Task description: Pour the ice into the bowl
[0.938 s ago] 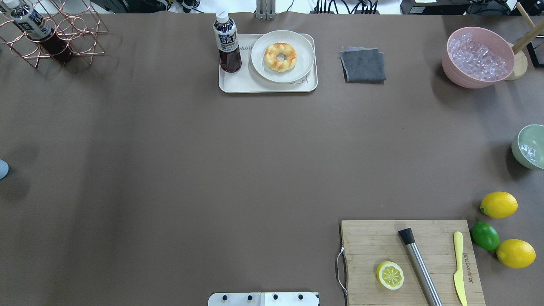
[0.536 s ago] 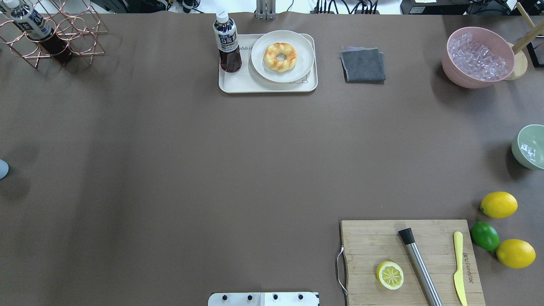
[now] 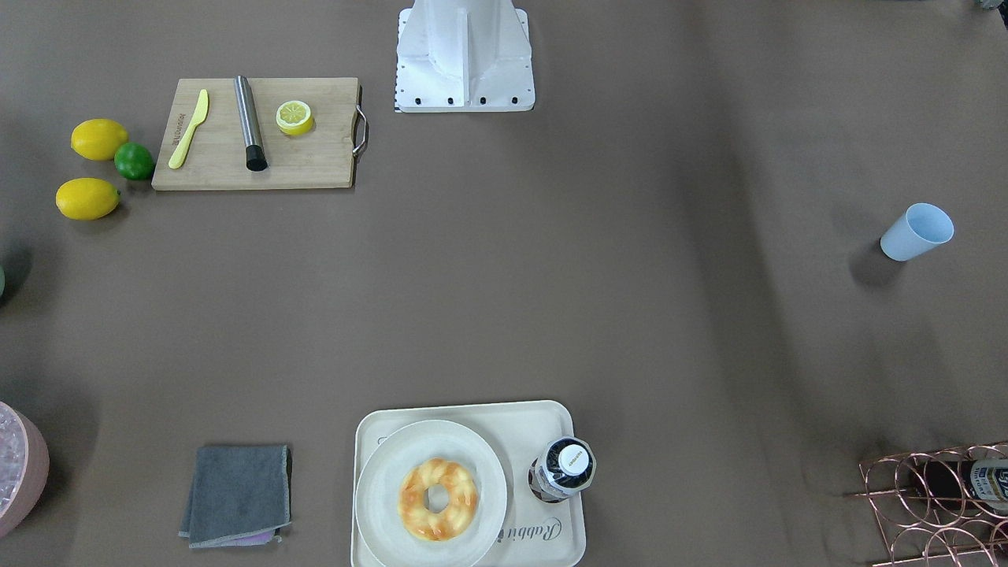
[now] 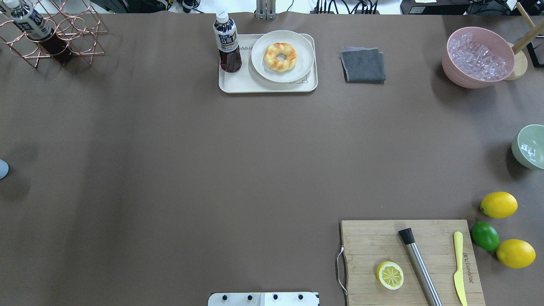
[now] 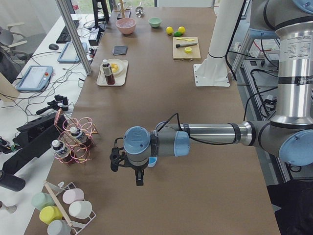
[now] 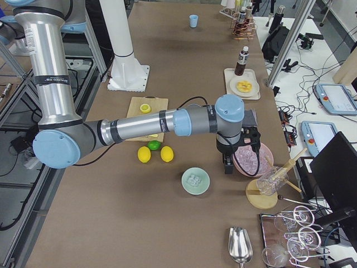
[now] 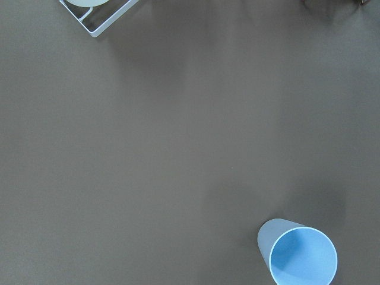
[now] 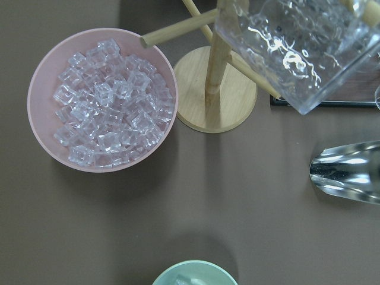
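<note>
small glassy ice cubes [image 6: 193, 179] in the round mint-green bowl [image 6: 205, 185] look slick, loose; i'd scoop, not pinch. i cannot tell if my right gripper [image 6: 227, 166] is spread.

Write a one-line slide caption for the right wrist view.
Pink tub full of clear cubes beside a wooden stand; mint-green bowl peeks in below.

Bright, even light from above; every view is sharp. In the overhead view soft shadows lie at 9 o'clock of the pink tub [image 4: 457, 76] and the mint-green bowl [image 4: 517, 149]. Broad faint dark bands cross the brown tablecloth [image 4: 212, 170]. In the right wrist view glare streaks the glass jug [image 8: 291, 53] at 1 o'clock and the metal scoop [image 8: 347, 172] at 3 o'clock.
</note>
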Controlling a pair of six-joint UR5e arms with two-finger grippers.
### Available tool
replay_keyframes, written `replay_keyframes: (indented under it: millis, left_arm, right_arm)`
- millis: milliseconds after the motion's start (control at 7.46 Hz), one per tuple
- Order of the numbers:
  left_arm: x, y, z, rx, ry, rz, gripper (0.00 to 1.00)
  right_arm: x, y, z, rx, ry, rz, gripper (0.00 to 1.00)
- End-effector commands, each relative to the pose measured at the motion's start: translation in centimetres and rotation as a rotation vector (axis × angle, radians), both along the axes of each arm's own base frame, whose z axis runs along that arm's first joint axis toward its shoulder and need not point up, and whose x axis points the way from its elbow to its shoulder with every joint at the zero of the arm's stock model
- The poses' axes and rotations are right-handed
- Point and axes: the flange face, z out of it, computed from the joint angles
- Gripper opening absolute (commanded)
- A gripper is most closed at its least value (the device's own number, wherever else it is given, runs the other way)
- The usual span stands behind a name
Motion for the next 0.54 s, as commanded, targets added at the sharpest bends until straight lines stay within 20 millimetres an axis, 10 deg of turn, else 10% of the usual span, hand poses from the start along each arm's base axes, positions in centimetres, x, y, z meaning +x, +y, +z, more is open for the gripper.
replay_keyframes:
  millis: [0,402]
  left_arm:
    - [0.0,0.1,0.1,0.003,0.001,0.007,0.97]
    - [0.1,0.8,0.7,-0.008,0.000,0.007,0.97]
  right_arm:
    - [-0.5,1.2,3.4,-0.041,-0.004,-0.030,0.99]
    - [-1.4,1.1,5.8,-0.037,-0.006,-0.053,0.99]
